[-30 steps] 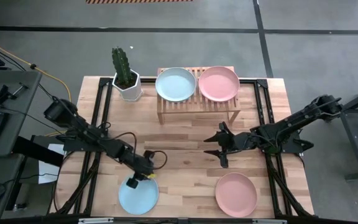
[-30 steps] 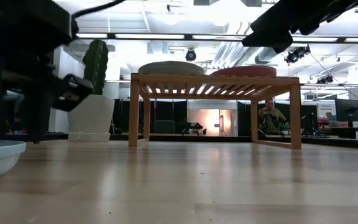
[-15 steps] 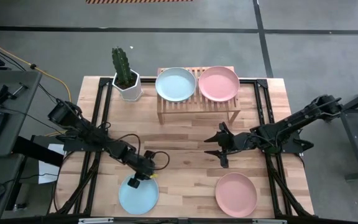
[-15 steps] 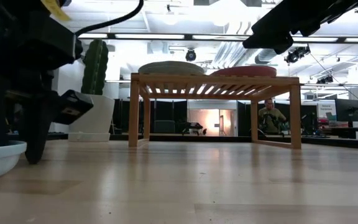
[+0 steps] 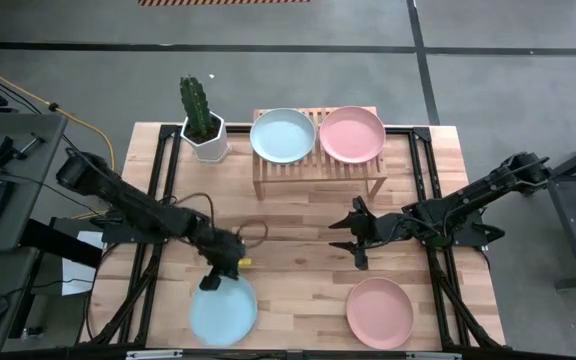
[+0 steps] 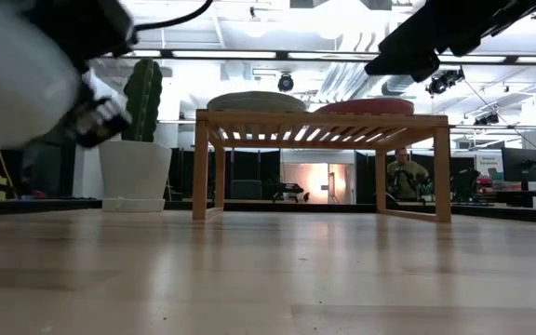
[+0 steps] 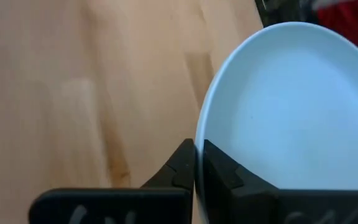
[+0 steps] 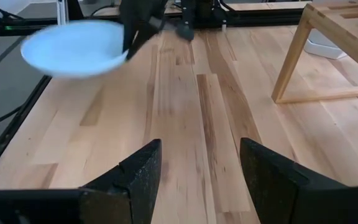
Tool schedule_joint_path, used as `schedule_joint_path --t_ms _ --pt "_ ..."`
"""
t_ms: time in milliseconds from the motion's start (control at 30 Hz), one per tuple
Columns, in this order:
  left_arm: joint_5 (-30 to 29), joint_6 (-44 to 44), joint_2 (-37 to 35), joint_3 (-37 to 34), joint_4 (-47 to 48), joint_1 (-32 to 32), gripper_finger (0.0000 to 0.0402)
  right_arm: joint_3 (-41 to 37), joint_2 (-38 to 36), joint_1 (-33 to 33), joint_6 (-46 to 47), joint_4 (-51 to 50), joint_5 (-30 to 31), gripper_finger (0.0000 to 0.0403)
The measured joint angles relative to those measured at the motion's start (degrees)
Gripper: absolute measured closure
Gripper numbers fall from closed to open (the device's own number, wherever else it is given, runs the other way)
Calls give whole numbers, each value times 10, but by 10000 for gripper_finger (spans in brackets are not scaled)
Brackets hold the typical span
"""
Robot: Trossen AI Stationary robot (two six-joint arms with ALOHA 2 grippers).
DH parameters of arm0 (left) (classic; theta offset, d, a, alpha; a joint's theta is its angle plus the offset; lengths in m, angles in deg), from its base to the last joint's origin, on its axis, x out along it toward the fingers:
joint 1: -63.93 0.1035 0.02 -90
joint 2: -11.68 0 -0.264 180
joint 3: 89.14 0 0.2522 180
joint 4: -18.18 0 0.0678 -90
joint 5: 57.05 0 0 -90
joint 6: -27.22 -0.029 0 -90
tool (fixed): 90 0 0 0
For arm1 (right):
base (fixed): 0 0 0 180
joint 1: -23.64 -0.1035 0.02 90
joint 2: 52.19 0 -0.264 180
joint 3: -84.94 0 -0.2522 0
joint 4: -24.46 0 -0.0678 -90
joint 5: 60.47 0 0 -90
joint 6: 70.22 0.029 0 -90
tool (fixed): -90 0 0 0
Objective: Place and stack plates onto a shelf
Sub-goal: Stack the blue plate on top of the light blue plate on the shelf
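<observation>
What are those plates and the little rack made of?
The light blue plate looks like matte plastic or a fibre composite: dull, even colour with no glare. The rack looks like pale unpainted wood, with visible slats and grain. Neither can be confirmed by sight alone.

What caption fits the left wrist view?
Left gripper shut on the rim of a round light blue plate, above the wooden table.

Two dark, near-black jointed arms. Left arm (image 5: 138,210): black cable looped near wrist, small yellow tag by gripper (image 5: 211,280). Right arm (image 5: 468,205): slim links, gripper (image 5: 346,237) with pointed black fingers (image 8: 277,180).
</observation>
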Motion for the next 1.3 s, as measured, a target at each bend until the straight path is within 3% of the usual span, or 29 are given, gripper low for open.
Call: schedule_joint_path --t_ms 200,333,533,667,833,1000,1300 --pt "13 28 -72 116 168 95 400 0 0 0 -2 -2 2 204" --pt "-50 -10 -66 245 251 177 400 0 1 0 -2 -4 1 204" --pt "-150 -89 -14 441 270 325 401 0 19 0 -8 -6 1 204" --pt "-195 -113 23 527 265 420 401 0 36 0 -8 -7 2 204" --pt "-279 -32 60 546 275 505 401 0 45 0 -10 -7 2 204" --pt "-279 21 109 545 339 551 401 0 45 0 -15 -4 7 204" --pt "-252 31 162 545 349 560 401 0 45 0 -15 -4 21 204"
